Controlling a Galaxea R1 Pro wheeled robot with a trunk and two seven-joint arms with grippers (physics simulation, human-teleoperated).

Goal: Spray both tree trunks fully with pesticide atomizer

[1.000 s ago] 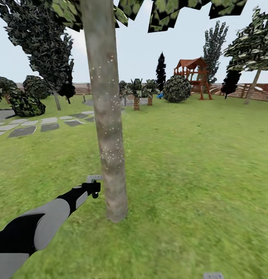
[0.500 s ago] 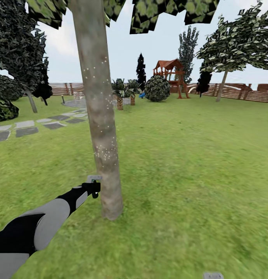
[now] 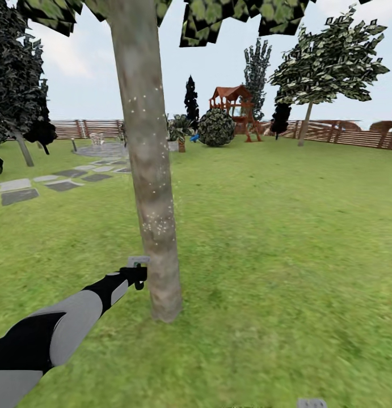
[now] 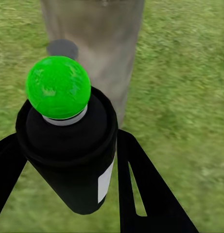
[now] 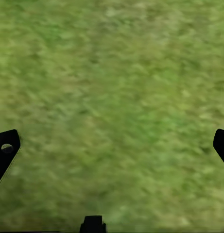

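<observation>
Left side of the head view: stepping stones (image 3: 59, 181) cross the lawn (image 3: 286, 238), and the left arm reaches forward, its left hand (image 3: 138, 276) just beside the base of the near tree trunk (image 3: 147, 170). Wrist view: the left hand (image 4: 68, 160) is clamped around the atomizer (image 4: 68, 145), a black bottle with a green cap, pointed at the trunk. Pale specks dot the bark. Right: a second tree (image 3: 326, 56) stands by the fence (image 3: 343, 133), near a play tower (image 3: 232, 107). The right hand (image 5: 112, 145) is spread wide and empty above grass.
</observation>
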